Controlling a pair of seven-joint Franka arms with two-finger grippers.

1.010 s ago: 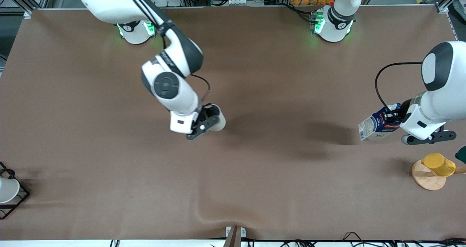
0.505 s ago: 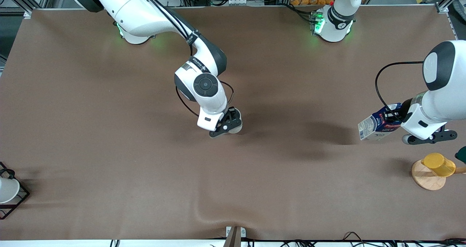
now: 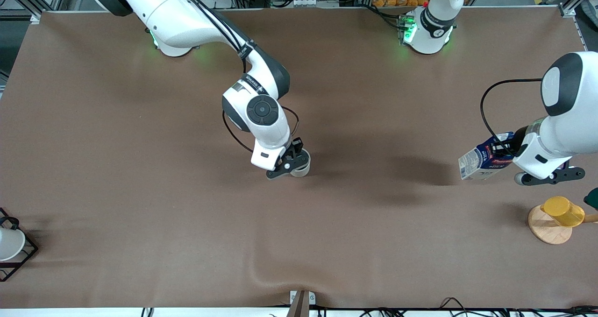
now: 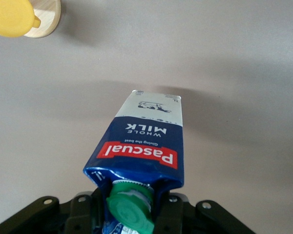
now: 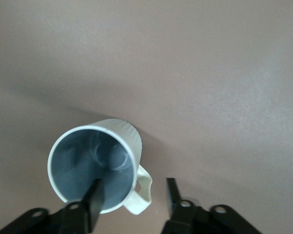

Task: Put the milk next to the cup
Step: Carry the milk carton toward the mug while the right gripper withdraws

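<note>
the left gripper [image 3: 507, 150] pinches the tilted milk [image 3: 483, 160] above the table [image 3: 140, 191]. the right gripper [image 3: 294, 160], fingers spread, straddles the cup [image 5: 100, 165] rim.

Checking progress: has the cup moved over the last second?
Yes. The cup, at the right end effector, moved toward the left arm's end, closer to the milk.

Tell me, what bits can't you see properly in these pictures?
- Front view: the right gripper covers most of the cup.
- Front view: the left gripper hides the top of the milk, cap included.
- Left wrist view: the milk hides that gripper's fingertips.
- Front view: a white cup and a dark green thing are cut off by the picture's edges; I cannot tell what the green thing is.
</note>
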